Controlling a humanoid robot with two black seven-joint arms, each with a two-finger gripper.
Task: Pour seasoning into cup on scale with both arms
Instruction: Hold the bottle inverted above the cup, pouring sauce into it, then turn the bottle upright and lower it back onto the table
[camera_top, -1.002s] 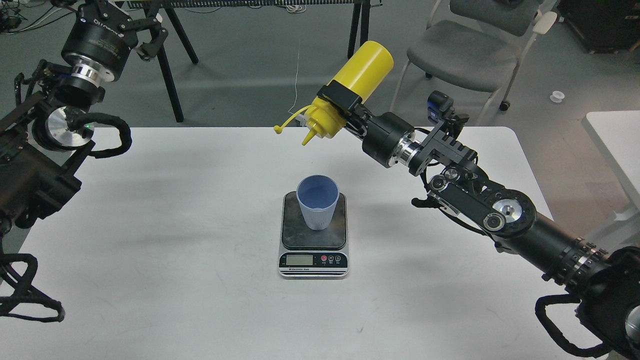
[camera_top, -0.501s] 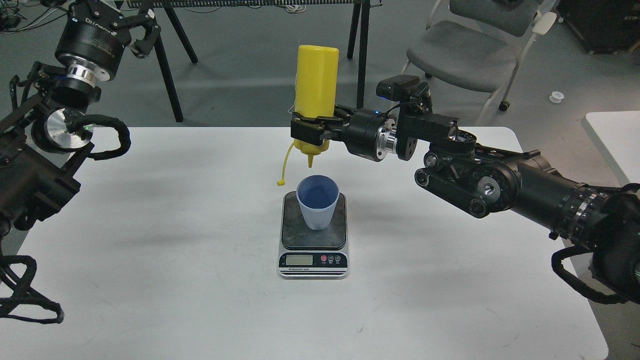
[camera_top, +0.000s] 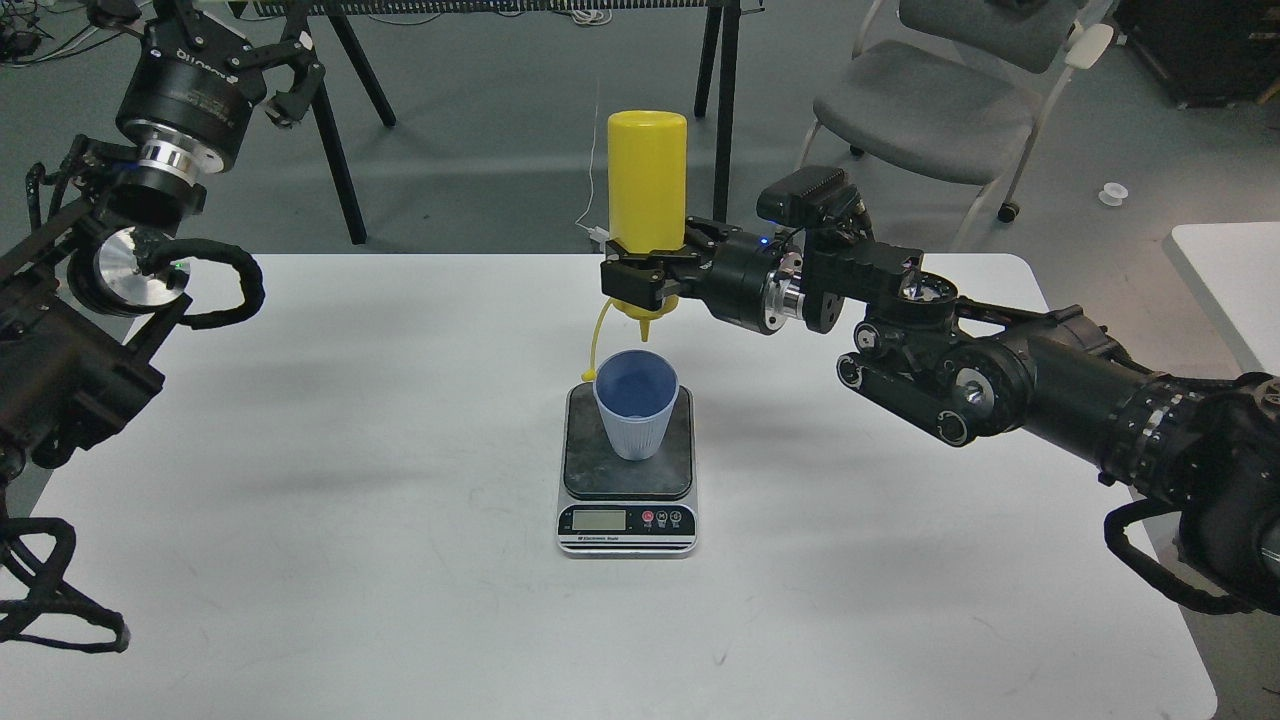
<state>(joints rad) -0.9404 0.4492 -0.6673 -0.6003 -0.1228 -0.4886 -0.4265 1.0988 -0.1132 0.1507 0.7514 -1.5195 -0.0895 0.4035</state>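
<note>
Seasoning bottle (camera_top: 647, 175): yellow, inverted, roughly vertical, nozzle pointing down. The nozzle tip sits directly above the cup (camera_top: 635, 403) mouth, close to the rim but not touching it. The yellow cap strap (camera_top: 596, 345) hangs down off the neck on the left side, its end just beside the cup's left rim.

Right gripper (camera_top: 643, 278): comes in from the right, fingers pinching the bottle at its lower shoulder, just above the nozzle. Bottle body stands clear above the fingers.

Cup: light blue, ribbed, upright, centred on the dark weighing plate of the scale (camera_top: 627, 500). Interior looks blue and bare near the visible wall; cannot tell whether anything lies on the bottom. No stream visible between nozzle and cup.

Scale: sits mid-tabletop (camera_top: 350, 560), display and buttons facing the camera. Display reading too small to make out.

Left gripper (camera_top: 285, 75): raised at the far upper left, well apart from cup and bottle, holding nothing. Its claws show partly at the frame edge; cannot tell whether the fingers are spread or together.
</note>
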